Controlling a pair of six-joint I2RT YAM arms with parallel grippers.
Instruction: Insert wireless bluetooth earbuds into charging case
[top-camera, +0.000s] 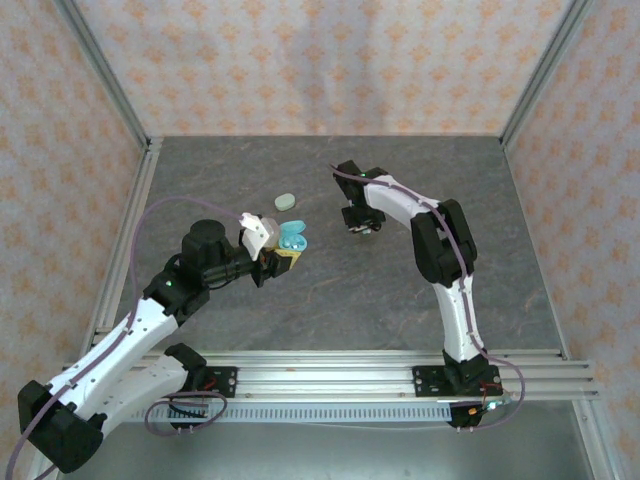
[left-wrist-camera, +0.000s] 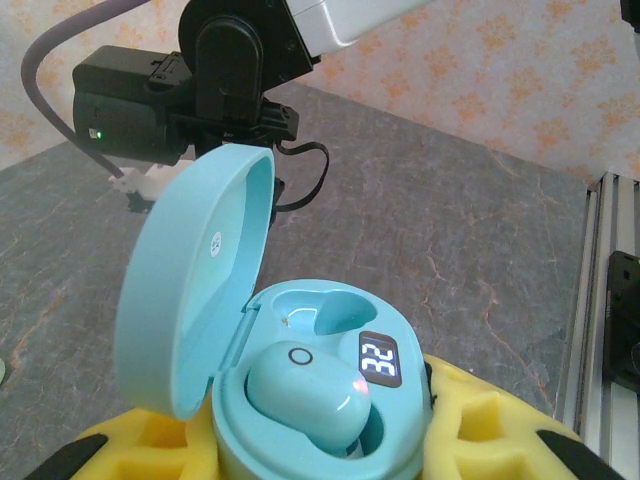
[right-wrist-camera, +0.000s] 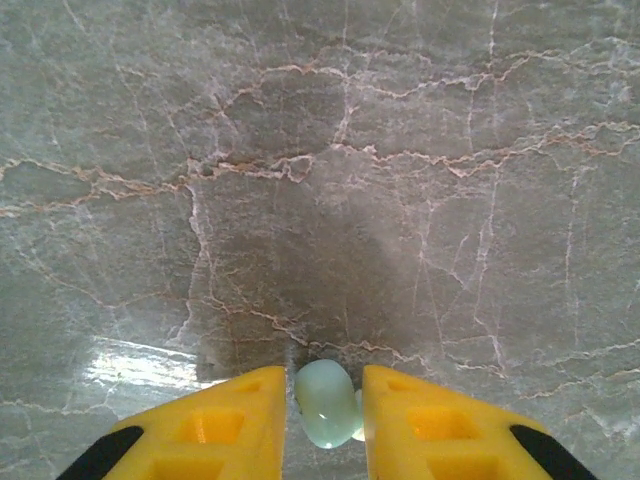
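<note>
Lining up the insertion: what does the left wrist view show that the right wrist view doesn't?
Left wrist: open pale-blue oval plastic charging case between the left yellow fingers, one pale-blue bud seated, second slot empty. Right wrist: tiny bluish-white rounded plastic earbud between the right yellow fingers. Both: grey marbled tabletop.

Grey marbled tabletop (top-camera: 330, 300) with pale veins, centre of the top view; glare patch at 7 o'clock in the right wrist view. Orange-patterned wallpaper walls (top-camera: 320, 60) at 9, 12 and 3 o'clock, with aluminium corner posts (top-camera: 105, 70) between them at 11 and 1. Slotted aluminium rail (top-camera: 330, 375) runs across at 6 o'clock along the tabletop's near edge.
</note>
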